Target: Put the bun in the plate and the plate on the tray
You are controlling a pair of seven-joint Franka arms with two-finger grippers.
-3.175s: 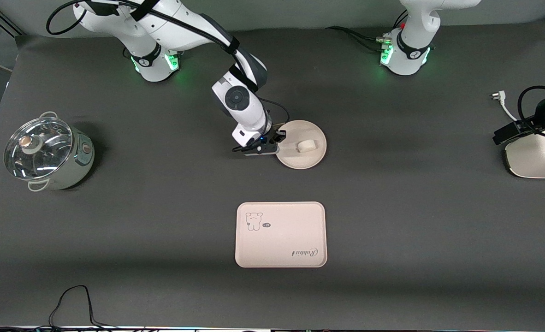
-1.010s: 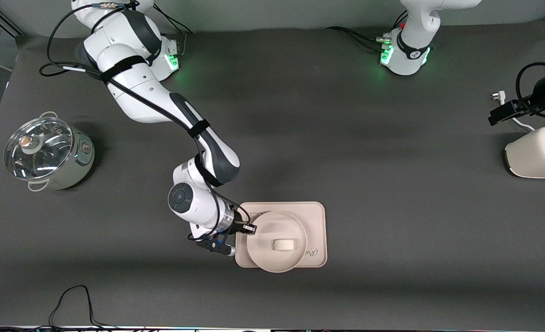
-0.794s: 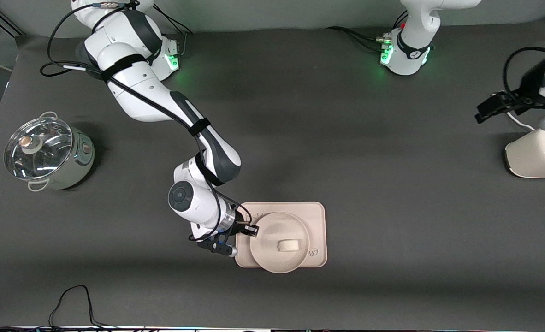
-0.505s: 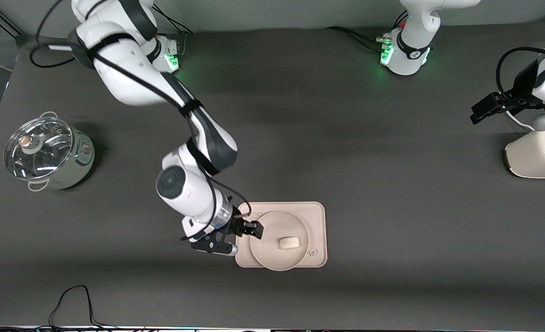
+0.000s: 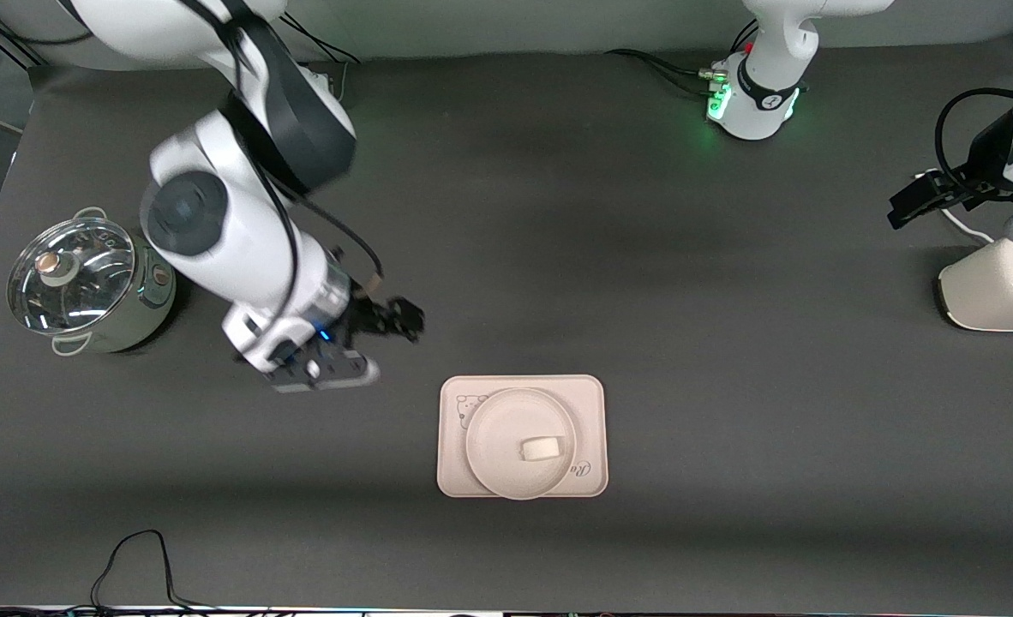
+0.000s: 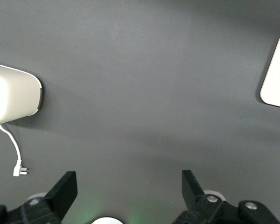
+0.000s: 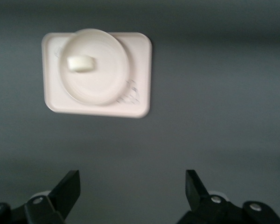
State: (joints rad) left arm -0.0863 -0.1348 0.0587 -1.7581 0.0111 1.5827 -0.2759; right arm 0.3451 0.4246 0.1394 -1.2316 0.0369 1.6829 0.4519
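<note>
The white bun [image 5: 542, 448] lies in the round cream plate [image 5: 498, 433], and the plate rests on the rectangular tray [image 5: 588, 398], covering most of it. The right wrist view shows the bun [image 7: 80, 64], the plate [image 7: 107, 70] and the tray [image 7: 142, 79] too. My right gripper [image 5: 395, 319] is open and empty, raised over bare table toward the right arm's end from the tray. My left gripper [image 5: 922, 199] is open and empty, up over the table beside the toaster. A corner of the tray [image 6: 276, 81] shows in the left wrist view.
A lidded cream-white electric pot [image 5: 86, 283] stands at the right arm's end of the table. A cream toaster [image 5: 999, 291] with a white cord and plug [image 6: 16, 163] stands at the left arm's end. A black cable [image 5: 134, 557] lies at the table edge nearest the camera.
My right gripper let go of the plate on the tray, then rose and drew back toward the pot. The plate and bun stay on the tray. My left gripper shifted slightly by the toaster.
</note>
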